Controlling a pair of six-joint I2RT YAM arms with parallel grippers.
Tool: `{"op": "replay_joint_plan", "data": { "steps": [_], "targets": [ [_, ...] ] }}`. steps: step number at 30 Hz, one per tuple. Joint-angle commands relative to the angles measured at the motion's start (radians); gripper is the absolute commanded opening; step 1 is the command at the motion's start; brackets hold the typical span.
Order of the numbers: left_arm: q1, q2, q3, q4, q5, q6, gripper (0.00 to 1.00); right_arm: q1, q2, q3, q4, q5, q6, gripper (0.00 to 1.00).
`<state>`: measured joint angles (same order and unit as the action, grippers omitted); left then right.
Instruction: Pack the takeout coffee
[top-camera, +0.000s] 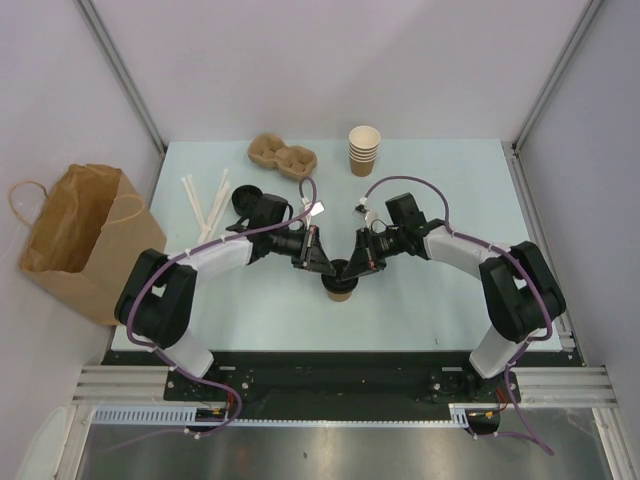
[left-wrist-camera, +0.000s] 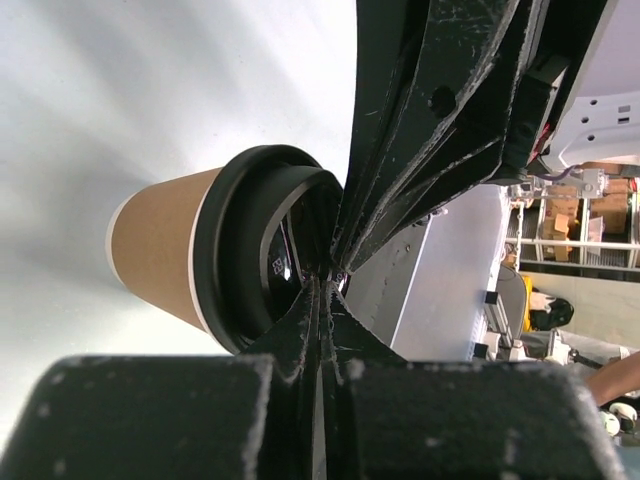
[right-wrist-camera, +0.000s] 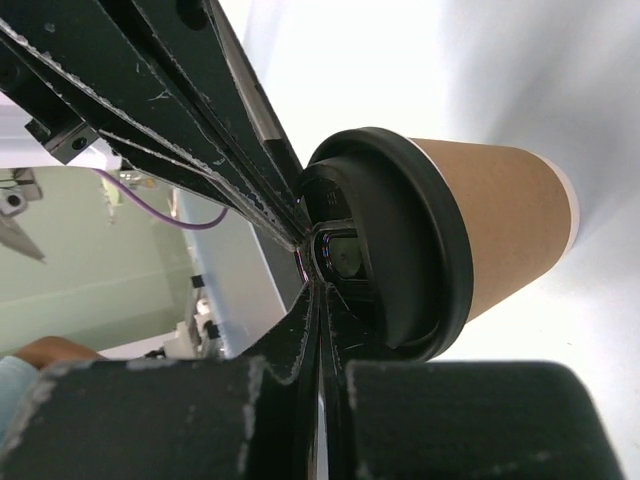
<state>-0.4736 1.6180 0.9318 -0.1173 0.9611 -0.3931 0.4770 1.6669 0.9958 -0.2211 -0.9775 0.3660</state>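
Cup position: the small tan kraft-paper cup with the round black plastic lid (top-camera: 340, 292) stands upright on the pale blue table (top-camera: 450, 310), between my two arms.
Left gripper (top-camera: 322, 262): fingers pressed together with nothing pinched that I can see. The tip rests on the cup's lid from the cup's left.
Right gripper (top-camera: 362, 262): also pressed together and holding nothing. Its tip comes in from the cup's right and meets the left tip over the lid.
Risk, tipping: I judge that two tips bearing down on a light cup could tilt or slide it if one pushes harder than the other.
Risk, no hold: neither gripper holds the cup. Spreading the fingers this close together could make them clash or lever the lid.
Risk, carry: the crumpled brown paper bag (top-camera: 75, 230) sits far to the cup's left, off the table edge, so a weak grip could drop the cup on the way.
Top view only: it shows the bag, the moulded pulp cup carrier (top-camera: 283, 157) and the stack of lidless tan cups (top-camera: 365, 150) beyond the cup. The lid is mostly hidden under the grippers.
Wrist views only: they show the lid (left-wrist-camera: 240, 260) seated on the rim and both tips meeting in its sunken centre. I cannot tell whether it is snapped on all round.
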Motion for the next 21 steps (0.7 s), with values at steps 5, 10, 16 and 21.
{"op": "replay_joint_plan", "data": {
  "steps": [5, 10, 16, 21],
  "targets": [
    [-0.003, 0.019, 0.033, -0.056, -0.076, 0.056, 0.0, -0.014, 0.059, 0.0, 0.017, 0.075, 0.008, 0.0],
    [-0.003, 0.04, 0.044, -0.094, -0.127, 0.086, 0.0, -0.015, 0.076, 0.0, 0.014, 0.083, 0.004, 0.0],
    [-0.005, 0.066, 0.053, -0.14, -0.163, 0.114, 0.0, -0.015, 0.083, 0.0, 0.005, 0.091, -0.018, 0.0],
    [-0.003, 0.088, 0.055, -0.154, -0.193, 0.122, 0.0, -0.017, 0.103, 0.001, -0.001, 0.094, -0.029, 0.0]
  ]
}}
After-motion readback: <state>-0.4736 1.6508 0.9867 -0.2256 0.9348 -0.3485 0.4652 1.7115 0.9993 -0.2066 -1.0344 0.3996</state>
